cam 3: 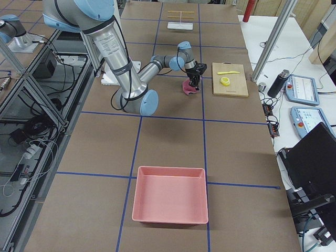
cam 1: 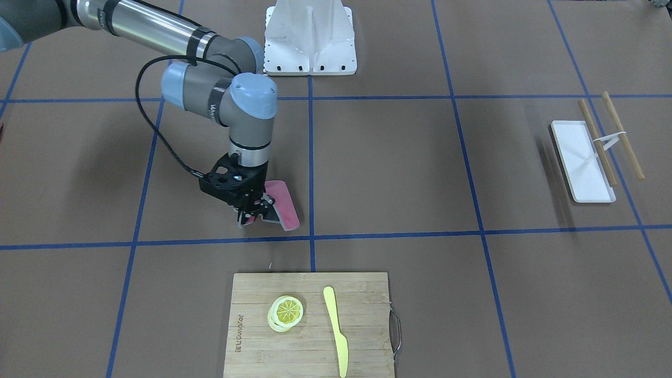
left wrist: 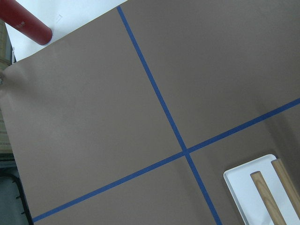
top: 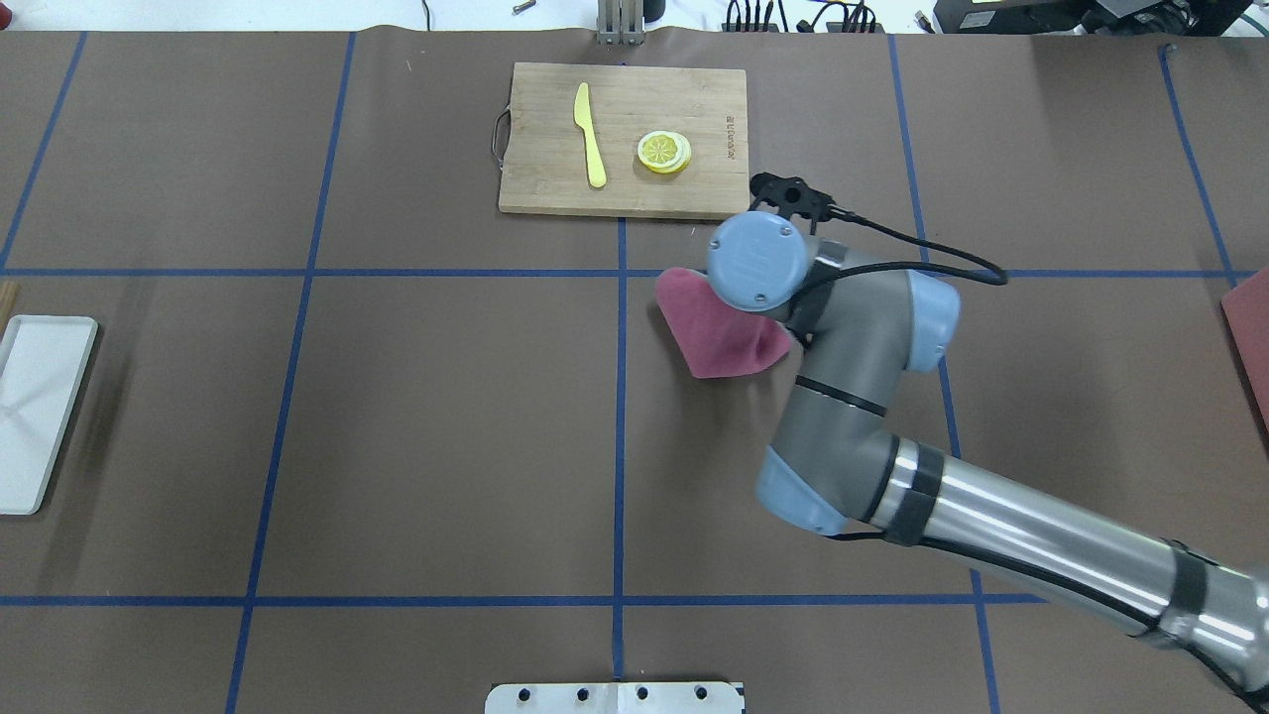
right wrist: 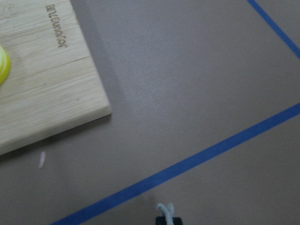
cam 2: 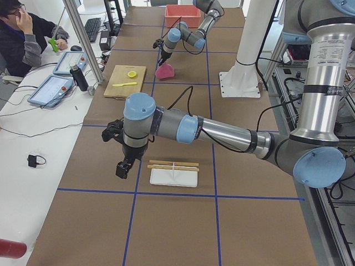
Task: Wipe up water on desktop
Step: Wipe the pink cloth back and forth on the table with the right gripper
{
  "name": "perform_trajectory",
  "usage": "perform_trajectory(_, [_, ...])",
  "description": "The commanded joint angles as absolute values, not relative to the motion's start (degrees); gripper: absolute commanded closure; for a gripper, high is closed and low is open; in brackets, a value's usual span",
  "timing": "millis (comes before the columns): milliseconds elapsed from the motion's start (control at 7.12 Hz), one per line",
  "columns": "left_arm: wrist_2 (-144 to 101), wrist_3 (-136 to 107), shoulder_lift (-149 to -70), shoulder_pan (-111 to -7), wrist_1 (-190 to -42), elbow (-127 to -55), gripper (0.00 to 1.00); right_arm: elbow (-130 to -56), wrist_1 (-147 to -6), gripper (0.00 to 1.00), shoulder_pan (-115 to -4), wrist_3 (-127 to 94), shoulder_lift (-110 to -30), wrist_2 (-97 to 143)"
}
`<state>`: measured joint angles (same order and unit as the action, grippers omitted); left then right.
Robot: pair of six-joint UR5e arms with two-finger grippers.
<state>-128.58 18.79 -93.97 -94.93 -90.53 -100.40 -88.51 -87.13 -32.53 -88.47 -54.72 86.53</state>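
The desktop (top: 446,416) is a brown surface crossed by blue tape lines; no water shows on it in any view. My right gripper (cam 1: 254,215) points down near the middle of the desktop, shut on one edge of a pink cloth (cam 1: 281,207). From overhead the cloth (top: 719,327) spreads out flat beside the right wrist, just short of the cutting board. My left gripper (cam 2: 123,169) shows only in the exterior left view, hanging above the desktop next to the white tray (cam 2: 173,177); I cannot tell whether it is open or shut.
A bamboo cutting board (top: 623,139) carries a yellow knife (top: 590,134) and lemon slices (top: 664,152). Wooden sticks (cam 1: 622,134) lie across the white tray (cam 1: 580,160). A pink bin (cam 3: 170,194) sits at the robot's right end. A person (cam 2: 22,33) sits at the side table.
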Motion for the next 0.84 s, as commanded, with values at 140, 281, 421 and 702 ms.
perform_trajectory(140, [-128.58, 18.72, -94.22, -94.92, -90.53, -100.37, 0.02, -98.96, -87.19, 1.00, -39.53, -73.25, -67.40, 91.38])
perform_trajectory(281, [-128.58, 18.72, -94.22, -94.92, -90.53, -100.37, 0.02, -98.96, -87.01, 1.00, -40.86, -70.52, -69.33, 91.41])
perform_trajectory(421, [-128.58, 18.72, -94.22, -94.92, -90.53, -100.46, 0.02, -98.62, -86.84, 1.00, -40.35, -72.66, -68.48, 91.06])
perform_trajectory(702, [-128.58, 18.72, -94.57, -94.83, -90.44, -100.28, 0.02, -91.55, -87.36, 1.00, -36.14, -85.54, -55.71, 90.97])
